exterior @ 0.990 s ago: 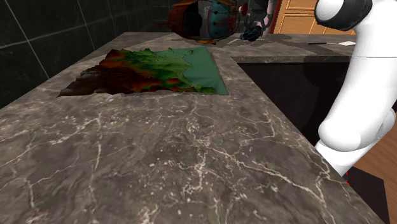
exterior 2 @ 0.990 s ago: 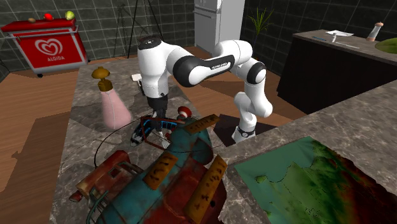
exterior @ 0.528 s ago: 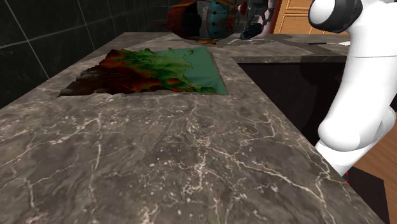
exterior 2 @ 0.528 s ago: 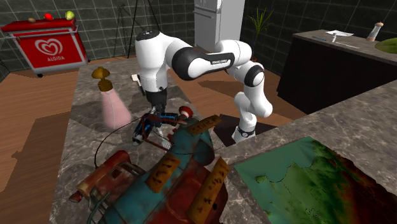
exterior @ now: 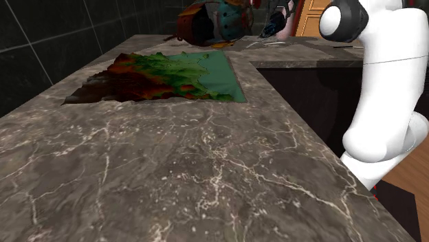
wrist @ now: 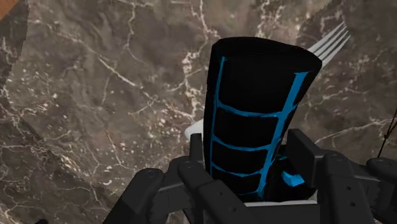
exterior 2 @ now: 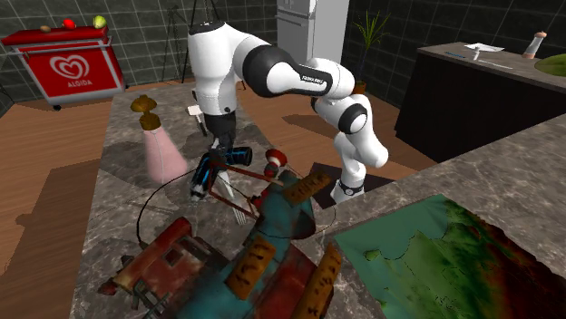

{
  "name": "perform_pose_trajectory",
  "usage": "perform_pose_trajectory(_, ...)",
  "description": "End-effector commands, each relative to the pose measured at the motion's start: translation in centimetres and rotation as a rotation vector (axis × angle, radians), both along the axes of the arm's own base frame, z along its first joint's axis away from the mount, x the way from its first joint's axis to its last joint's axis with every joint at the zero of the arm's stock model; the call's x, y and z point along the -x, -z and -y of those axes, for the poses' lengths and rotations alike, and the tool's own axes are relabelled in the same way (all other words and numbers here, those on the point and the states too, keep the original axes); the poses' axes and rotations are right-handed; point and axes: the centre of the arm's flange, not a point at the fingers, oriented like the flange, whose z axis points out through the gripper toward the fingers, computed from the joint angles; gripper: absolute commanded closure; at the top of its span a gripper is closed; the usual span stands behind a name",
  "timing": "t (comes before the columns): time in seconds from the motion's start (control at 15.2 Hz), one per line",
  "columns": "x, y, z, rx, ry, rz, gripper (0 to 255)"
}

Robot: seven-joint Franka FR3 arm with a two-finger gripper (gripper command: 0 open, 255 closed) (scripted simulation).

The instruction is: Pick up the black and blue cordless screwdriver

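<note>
The screwdriver (wrist: 251, 114) is clasped between the gripper's (wrist: 249, 167) two fingers. They are closed on one end of its black, blue-lined body, so its long axis sticks out sideways from the fingers over the marble counter (wrist: 95, 95). In the second exterior view it hangs slanted under the hand, between a pink bottle (exterior 2: 163, 152) and a rusty engine (exterior 2: 263, 263), so I judge the coming move to be a plain rise away from the fork (wrist: 331, 41) beneath.
</note>
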Motion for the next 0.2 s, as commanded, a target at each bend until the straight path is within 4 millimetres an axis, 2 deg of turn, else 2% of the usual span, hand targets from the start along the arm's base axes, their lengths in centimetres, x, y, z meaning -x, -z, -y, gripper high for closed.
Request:
perform_pose_trajectory(0.0, 0.16, -1.1, 0.05, 0.0, 0.0, 0.0, 255)
perform_pose_trajectory(0.13, 0.16, -1.18, 0.05, 0.0, 0.0, 0.0, 255)
